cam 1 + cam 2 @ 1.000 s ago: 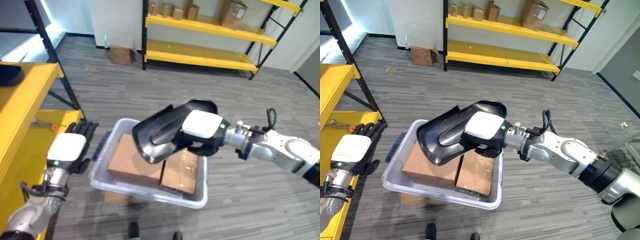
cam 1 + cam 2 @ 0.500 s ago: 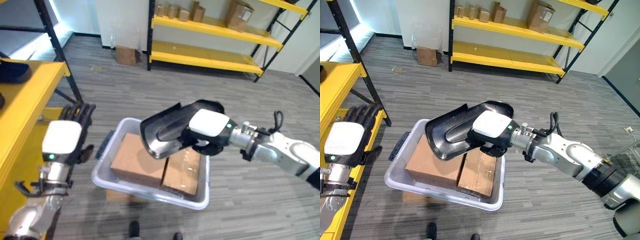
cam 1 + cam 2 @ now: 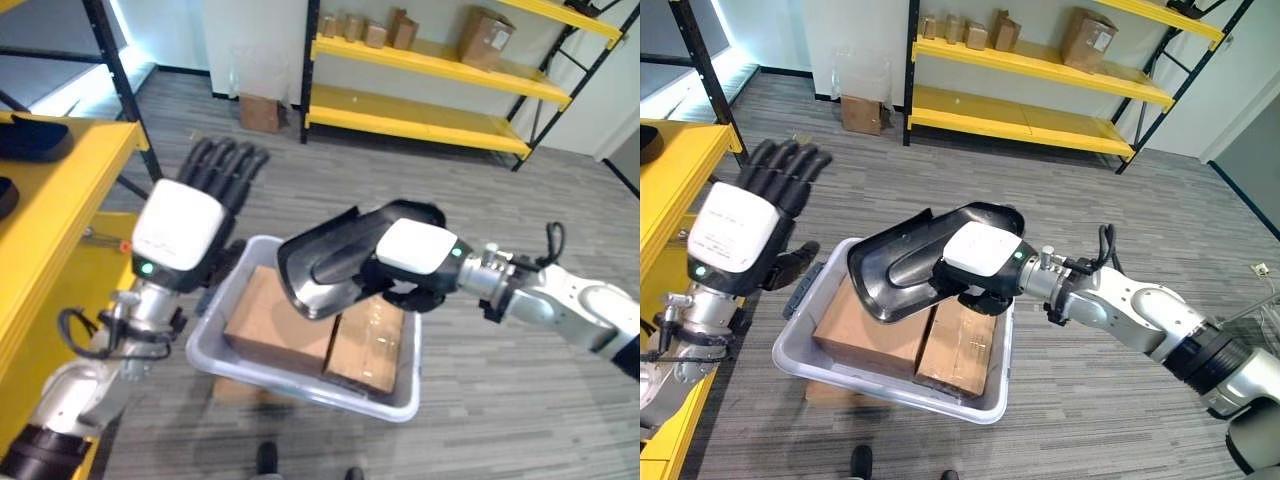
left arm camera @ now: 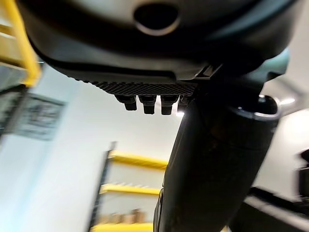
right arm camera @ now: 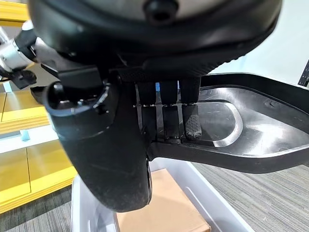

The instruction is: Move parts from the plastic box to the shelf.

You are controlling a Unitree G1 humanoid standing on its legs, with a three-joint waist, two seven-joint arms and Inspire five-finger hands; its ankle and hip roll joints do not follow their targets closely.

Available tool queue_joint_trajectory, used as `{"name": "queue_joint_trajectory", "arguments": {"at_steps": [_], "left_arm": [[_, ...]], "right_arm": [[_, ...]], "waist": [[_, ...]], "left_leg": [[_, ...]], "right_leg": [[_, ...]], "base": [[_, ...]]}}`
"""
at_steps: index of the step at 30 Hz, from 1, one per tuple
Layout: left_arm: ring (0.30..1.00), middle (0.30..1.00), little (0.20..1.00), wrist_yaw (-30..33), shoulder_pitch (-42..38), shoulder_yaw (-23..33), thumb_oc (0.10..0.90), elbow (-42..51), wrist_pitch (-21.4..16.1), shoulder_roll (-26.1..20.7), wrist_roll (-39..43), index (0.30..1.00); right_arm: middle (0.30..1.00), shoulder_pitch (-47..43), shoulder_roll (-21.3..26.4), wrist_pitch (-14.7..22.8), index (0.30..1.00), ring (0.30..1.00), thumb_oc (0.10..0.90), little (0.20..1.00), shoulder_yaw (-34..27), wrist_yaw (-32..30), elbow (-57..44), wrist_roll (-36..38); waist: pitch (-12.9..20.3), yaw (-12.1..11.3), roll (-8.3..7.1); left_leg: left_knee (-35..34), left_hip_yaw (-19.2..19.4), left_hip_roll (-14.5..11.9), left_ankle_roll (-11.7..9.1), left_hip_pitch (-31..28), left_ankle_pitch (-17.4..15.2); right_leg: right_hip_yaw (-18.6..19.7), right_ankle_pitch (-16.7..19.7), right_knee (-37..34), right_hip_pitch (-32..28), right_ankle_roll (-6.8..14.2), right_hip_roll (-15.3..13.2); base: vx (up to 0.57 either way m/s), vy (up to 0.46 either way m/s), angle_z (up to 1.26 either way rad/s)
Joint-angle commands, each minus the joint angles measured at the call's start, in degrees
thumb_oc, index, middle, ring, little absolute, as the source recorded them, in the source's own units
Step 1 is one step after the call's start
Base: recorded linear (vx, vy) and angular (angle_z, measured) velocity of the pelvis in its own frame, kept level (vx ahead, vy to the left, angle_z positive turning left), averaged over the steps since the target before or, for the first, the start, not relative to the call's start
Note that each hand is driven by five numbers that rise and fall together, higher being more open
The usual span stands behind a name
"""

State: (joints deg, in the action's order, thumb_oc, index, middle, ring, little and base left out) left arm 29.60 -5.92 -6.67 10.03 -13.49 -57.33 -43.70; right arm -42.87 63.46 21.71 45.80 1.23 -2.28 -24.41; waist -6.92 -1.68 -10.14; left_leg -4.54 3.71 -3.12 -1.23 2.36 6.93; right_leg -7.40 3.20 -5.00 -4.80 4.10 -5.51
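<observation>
Both eye views look down on the plastic box (image 3: 300,370); wrist views sit close, the left seemingly aimed upward.

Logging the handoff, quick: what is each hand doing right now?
Left hand: open, fingers straight, raised beside the plastic box, holding nothing.
Right hand: shut on the black part, held above the box.

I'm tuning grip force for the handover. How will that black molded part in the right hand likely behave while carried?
The black molded part probably stays stiff: it juts well past the right hand without sagging. Its thin, hollow shell suggests low weight for its size. Its glossy surface may be slippery, and held near one end it could pivot.
</observation>
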Motion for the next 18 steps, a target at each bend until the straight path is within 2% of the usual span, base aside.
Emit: {"name": "queue_joint_trajectory", "arguments": {"at_steps": [1, 6, 9, 18], "left_arm": [[1.000, 1.000, 1.000, 2.86, -6.80, -3.56, 0.900, 0.74, -1.88, -4.83, -2.41, 1.000], [1.000, 1.000, 1.000, 1.26, -8.46, -8.05, 0.900, -0.11, -3.08, -8.32, -3.92, 1.000], [1.000, 1.000, 1.000, -0.35, -10.32, -12.60, 0.900, -1.14, -4.01, -11.25, -5.49, 1.000], [1.000, 1.000, 1.000, -2.49, -11.85, -16.36, 0.900, -2.68, -4.95, -11.98, -5.26, 1.000]], "right_arm": [[0.300, -7.46, 0.17, -0.55, 0.300, 0.300, 0.400, 0.300, 1.09, -5.87, 0.56, 5.37], [0.300, -8.81, -0.28, -0.38, 0.300, 0.300, 0.400, 0.300, 2.34, -6.20, 0.92, 5.32], [0.300, -9.93, -0.58, -0.29, 0.300, 0.300, 0.400, 0.300, 3.18, -6.83, 1.72, 5.23], [0.300, -10.07, -0.83, -0.33, 0.300, 0.300, 0.400, 0.300, 2.81, -7.06, 2.05, 5.69]], "waist": [[7.31, 0.34, 1.09], [7.24, 0.66, 1.18], [7.22, 0.82, 1.34], [7.18, 0.93, 1.41]], "left_leg": [[-0.46, 0.02, -3.59, -1.77, -3.96, -5.09], [-0.46, 0.18, -3.63, -1.80, -4.17, -5.10], [-0.46, 0.43, -3.68, -1.76, -4.38, -5.10], [-0.46, 0.64, -3.64, -1.71, -4.60, -5.14]], "right_leg": [[0.68, -2.88, 2.62, 0.41, 3.78, -2.09], [0.92, -2.78, 2.64, 0.40, 3.82, -2.02], [1.30, -2.71, 2.68, 0.52, 3.86, -1.96], [1.55, -2.57, 2.62, 0.59, 3.92, -1.90]], "base": [[0.00, 0.000, 0.00], [0.00, 0.000, 0.00], [0.00, 0.000, 0.00], [0.00, 0.002, -0.01]]}}
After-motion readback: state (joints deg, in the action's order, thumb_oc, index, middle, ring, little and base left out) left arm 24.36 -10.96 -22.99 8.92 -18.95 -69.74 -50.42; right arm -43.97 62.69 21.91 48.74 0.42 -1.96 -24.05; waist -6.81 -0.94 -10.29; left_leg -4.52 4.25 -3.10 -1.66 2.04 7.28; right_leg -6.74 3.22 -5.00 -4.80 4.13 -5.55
